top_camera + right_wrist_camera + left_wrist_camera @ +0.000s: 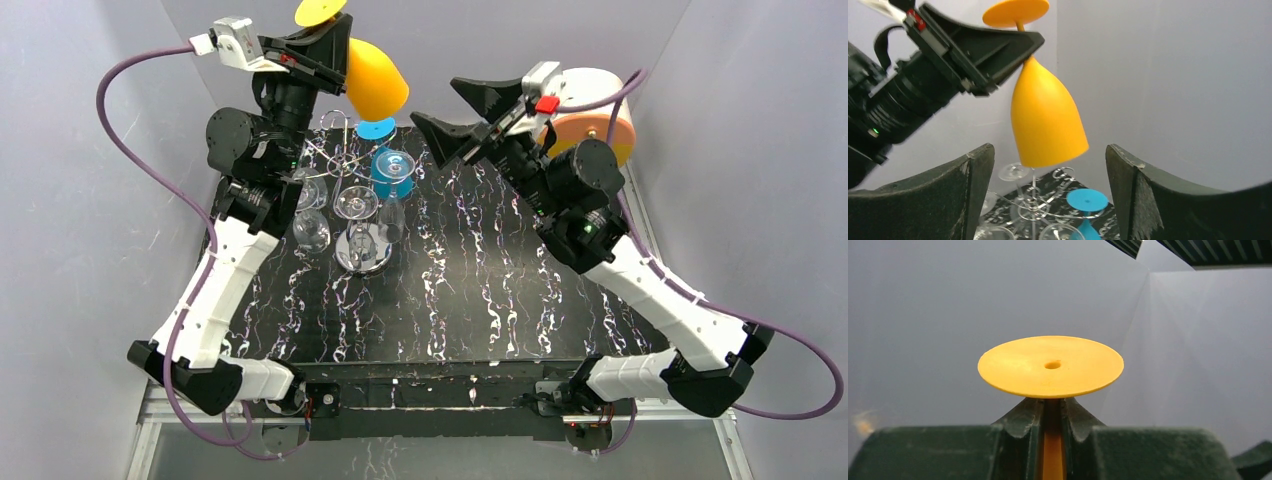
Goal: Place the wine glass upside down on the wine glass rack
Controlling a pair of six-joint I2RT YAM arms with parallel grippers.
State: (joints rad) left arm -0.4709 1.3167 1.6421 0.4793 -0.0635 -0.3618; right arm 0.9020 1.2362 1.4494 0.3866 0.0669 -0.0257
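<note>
**A:** What is on the far left?

**B:** The left gripper (335, 62), raised at the back left. Its jaws are pinched narrow on the thin stem of a yellow-orange plastic wine glass (376, 80).

**A:** How does that glass sit?

**B:** Upside down and a little tilted. The flat round foot (1050, 365) is on top, just above the dark fingers (1023, 420), and the bowl (1045, 120) hangs mouth-down below them. It is in the air and touches nothing but the jaws.

**A:** Where is the stand?

**B:** The silver wire wine glass rack (345, 160) stands on the black marbled table (480, 290), below the held glass. From the right wrist the bowl's rim is above the rack's wire top (1034, 200) and apart from it. The shiny round base (365, 250) is nearer the arms.

**A:** Is anything on it?

**B:** Several clear glasses (312, 230) crowd its left and front arms. A blue wine glass (392, 170) sits on its right side, foot (1087, 200) uppermost.

**A:** And further right?

**B:** The right gripper (437, 103) points toward the yellow-orange glass with its jaws spread wide and holding nothing. Its two fingers (973, 195) frame the bowl from a distance. Behind it, in the back right corner, stands an orange-and-white drum (600, 120).
</note>
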